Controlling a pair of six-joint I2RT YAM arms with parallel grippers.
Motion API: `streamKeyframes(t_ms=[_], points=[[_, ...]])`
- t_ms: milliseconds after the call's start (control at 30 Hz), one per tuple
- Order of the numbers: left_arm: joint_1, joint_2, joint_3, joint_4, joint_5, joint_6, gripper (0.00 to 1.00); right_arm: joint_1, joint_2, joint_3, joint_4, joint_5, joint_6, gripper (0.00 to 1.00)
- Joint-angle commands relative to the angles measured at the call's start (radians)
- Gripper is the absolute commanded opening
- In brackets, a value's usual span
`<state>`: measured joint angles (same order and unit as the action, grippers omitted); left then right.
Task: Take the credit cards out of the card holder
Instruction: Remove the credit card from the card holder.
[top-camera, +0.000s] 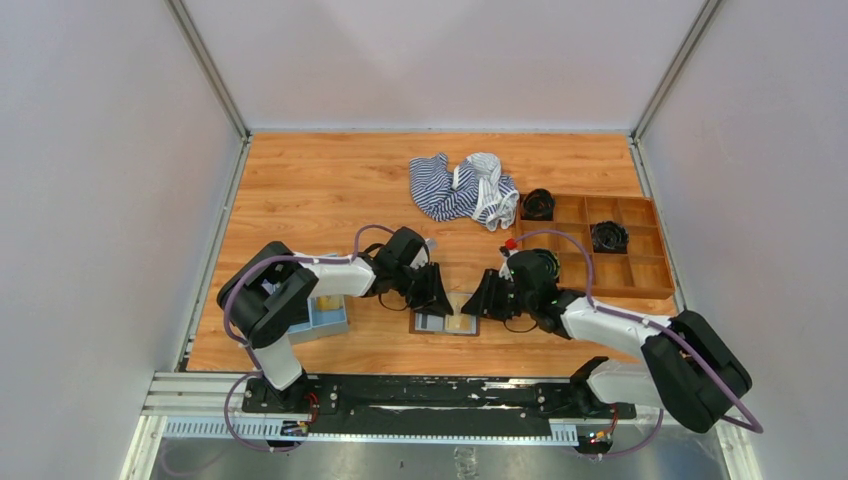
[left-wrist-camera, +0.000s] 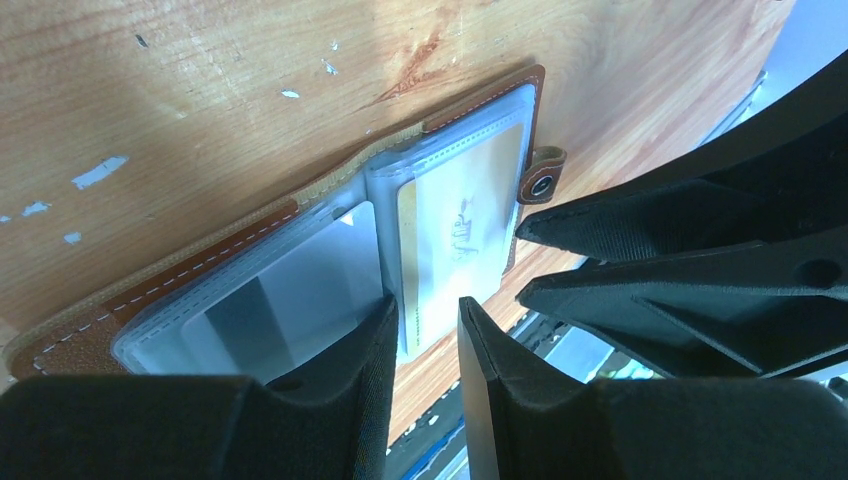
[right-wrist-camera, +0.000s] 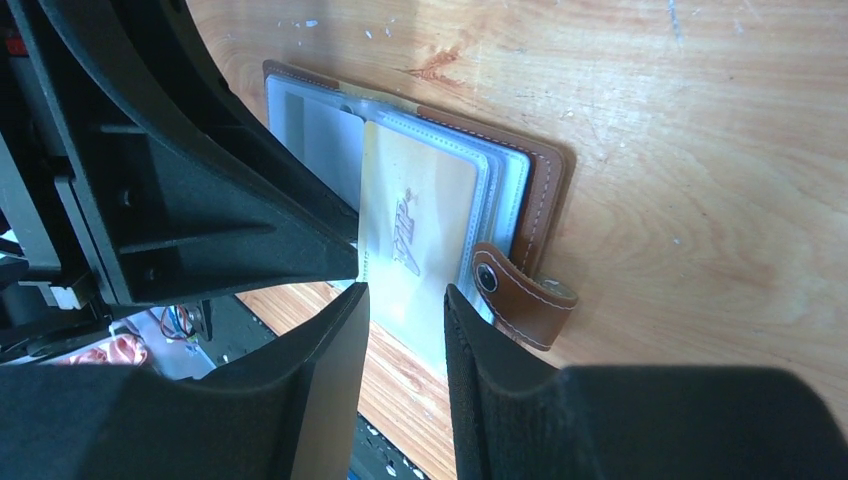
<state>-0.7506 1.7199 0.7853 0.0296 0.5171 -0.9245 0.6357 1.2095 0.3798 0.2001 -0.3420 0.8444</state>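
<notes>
The brown card holder (top-camera: 445, 322) lies open on the wooden table near the front edge, between both grippers. In the left wrist view its leather cover (left-wrist-camera: 80, 335) frames clear pockets holding a greyish credit card (left-wrist-camera: 280, 300) and a yellowish-gold credit card (left-wrist-camera: 465, 220). My left gripper (left-wrist-camera: 425, 310) is open, its tips straddling the gold card's near edge at the fold. My right gripper (right-wrist-camera: 402, 295) is also open, with the clear pocket around the gold card (right-wrist-camera: 420, 230) showing in the gap. The snap strap (right-wrist-camera: 515, 290) sticks out beside its right finger.
A striped cloth (top-camera: 462, 188) lies at the back. A brown compartment box (top-camera: 640, 275) with black items stands at the right. A light-blue tray (top-camera: 335, 328) sits under the left arm. The two grippers' fingers nearly touch over the holder.
</notes>
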Motion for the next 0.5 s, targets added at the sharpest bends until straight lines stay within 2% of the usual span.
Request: streamKeyframes(t_ms=[0, 467], points=[[-0.010, 0.010, 0.012, 0.007, 0.020, 0.013, 0.31, 0.020, 0.020, 0.008, 0.021, -0.019, -0.007, 0.38], [-0.010, 0.010, 0.011, 0.007, 0.021, 0.015, 0.30, 0.029, 0.066, 0.006, 0.045, -0.024, -0.001, 0.37]])
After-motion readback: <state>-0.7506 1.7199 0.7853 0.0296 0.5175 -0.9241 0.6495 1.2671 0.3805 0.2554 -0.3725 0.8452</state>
